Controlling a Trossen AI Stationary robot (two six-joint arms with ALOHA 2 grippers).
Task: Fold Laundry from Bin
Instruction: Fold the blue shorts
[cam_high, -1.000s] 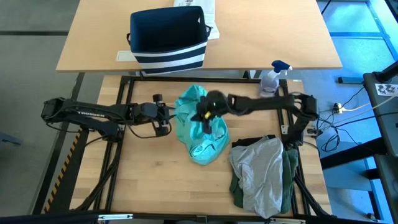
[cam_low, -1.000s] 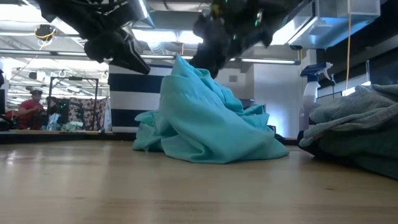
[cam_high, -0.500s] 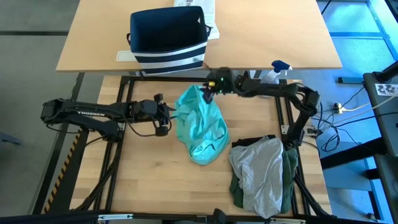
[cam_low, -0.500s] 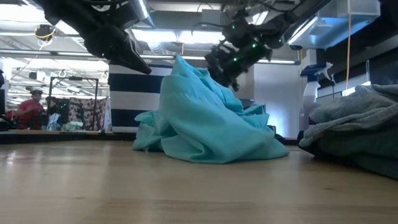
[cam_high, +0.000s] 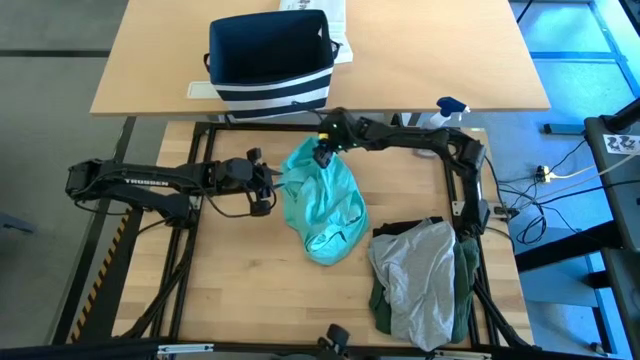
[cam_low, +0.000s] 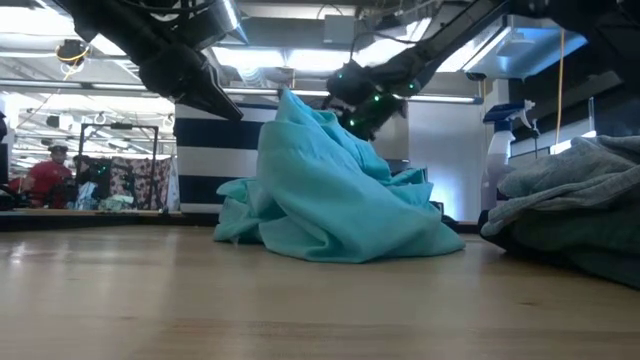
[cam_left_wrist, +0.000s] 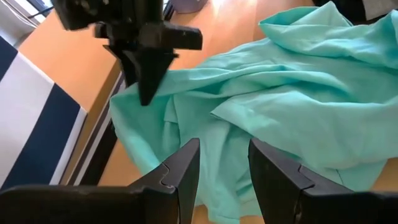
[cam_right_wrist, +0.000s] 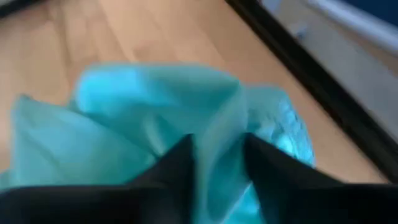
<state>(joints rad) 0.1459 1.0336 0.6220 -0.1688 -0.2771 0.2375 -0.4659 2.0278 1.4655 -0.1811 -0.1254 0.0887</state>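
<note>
A teal-green garment lies in a rumpled heap at the table's middle, its peak standing up. My right gripper is open at the heap's far edge, slanting down, with a raised fold between its fingers. My left gripper is open just left of the heap, pointing at it. The low view shows a gap between its tips and the cloth. The bin stands on the second table beyond. My right gripper has a raised fold of the teal garment, at the heap's far edge, between its open fingers. They come slanting down from the far right. Whether they touch the cloth I cannot tell. The garment rests on the table.
A light grey garment lies folded over a dark green one at the near right. A spray bottle stands at the far right edge. Bare wood lies along the near left. A person is in the room far behind.
My right gripper has left the space over the heap's middle, swung toward the far edge, then gone left along it and sunk onto the heap's far edge, turning as it went. The garment keeps its shape and place.
</note>
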